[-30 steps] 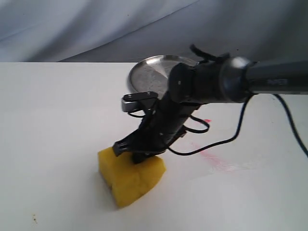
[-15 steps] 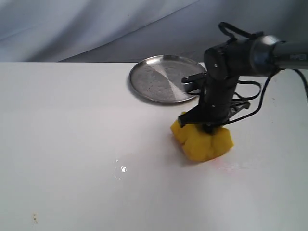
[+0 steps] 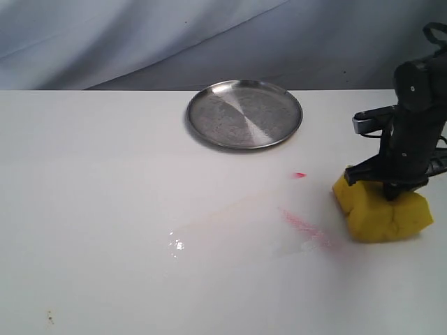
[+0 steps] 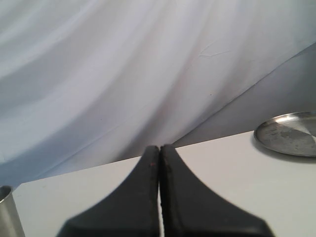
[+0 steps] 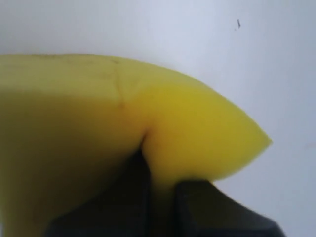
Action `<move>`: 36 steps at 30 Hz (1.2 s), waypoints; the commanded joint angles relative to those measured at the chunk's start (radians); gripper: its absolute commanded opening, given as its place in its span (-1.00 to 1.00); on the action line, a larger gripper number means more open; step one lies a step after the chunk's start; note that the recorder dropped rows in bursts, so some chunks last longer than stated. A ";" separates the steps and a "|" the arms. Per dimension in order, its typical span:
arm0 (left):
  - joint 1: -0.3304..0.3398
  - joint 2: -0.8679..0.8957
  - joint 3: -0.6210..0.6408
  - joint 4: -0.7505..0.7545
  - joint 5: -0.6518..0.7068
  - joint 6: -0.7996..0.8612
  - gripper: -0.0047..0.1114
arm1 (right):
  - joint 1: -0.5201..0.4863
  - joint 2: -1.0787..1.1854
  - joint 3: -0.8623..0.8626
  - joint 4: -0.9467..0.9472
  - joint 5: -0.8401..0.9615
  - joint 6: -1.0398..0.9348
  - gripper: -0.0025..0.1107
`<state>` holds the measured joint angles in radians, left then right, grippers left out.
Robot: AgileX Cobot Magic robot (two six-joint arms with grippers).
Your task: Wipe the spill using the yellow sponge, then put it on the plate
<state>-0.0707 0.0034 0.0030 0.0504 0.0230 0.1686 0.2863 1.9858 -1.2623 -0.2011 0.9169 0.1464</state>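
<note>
The yellow sponge [image 3: 383,213] rests on the white table at the right, pinched from above by my right gripper [image 3: 391,192]. In the right wrist view the sponge [image 5: 123,123] fills most of the picture, and foam is squeezed between the jaws of that gripper [image 5: 160,182]. The silver plate [image 3: 244,113] lies empty at the back centre, well left of the sponge. No tan-amber puddle shows; only a faint wet film with glints [image 3: 176,244] is left. My left gripper [image 4: 159,149] is shut on nothing and is out of the exterior view.
Pink-red smear marks [image 3: 304,227] run across the table between the wet film and the sponge, with a red dot [image 3: 299,174] nearer the plate. The left wrist view shows the plate [image 4: 291,138] and a metal cylinder [image 4: 7,212]. A grey cloth backdrop hangs behind.
My right gripper has dragged the sponge across the table from front left to far right, uncovering the pink smear and the plate behind the arm.
</note>
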 commanded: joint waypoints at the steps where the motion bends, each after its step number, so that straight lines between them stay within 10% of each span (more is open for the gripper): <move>1: 0.001 -0.003 -0.003 -0.008 -0.003 -0.009 -0.92 | 0.043 -0.056 0.125 0.158 -0.061 -0.123 -0.96; 17: 0.001 -0.003 -0.003 -0.008 -0.003 -0.009 -0.92 | 0.575 0.023 -0.078 0.335 -0.162 -0.161 -0.96; 27: 0.001 -0.003 -0.003 -0.008 -0.003 -0.009 -0.92 | 0.524 0.224 -0.381 0.156 0.019 -0.037 -0.96; 36: 0.001 -0.003 -0.003 -0.008 -0.003 -0.009 -0.92 | 0.270 0.229 -0.386 -0.007 0.161 0.004 -0.96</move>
<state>-0.0707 0.0034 0.0030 0.0504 0.0230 0.1686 0.6448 2.2056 -1.6464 -0.1149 1.0025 0.1341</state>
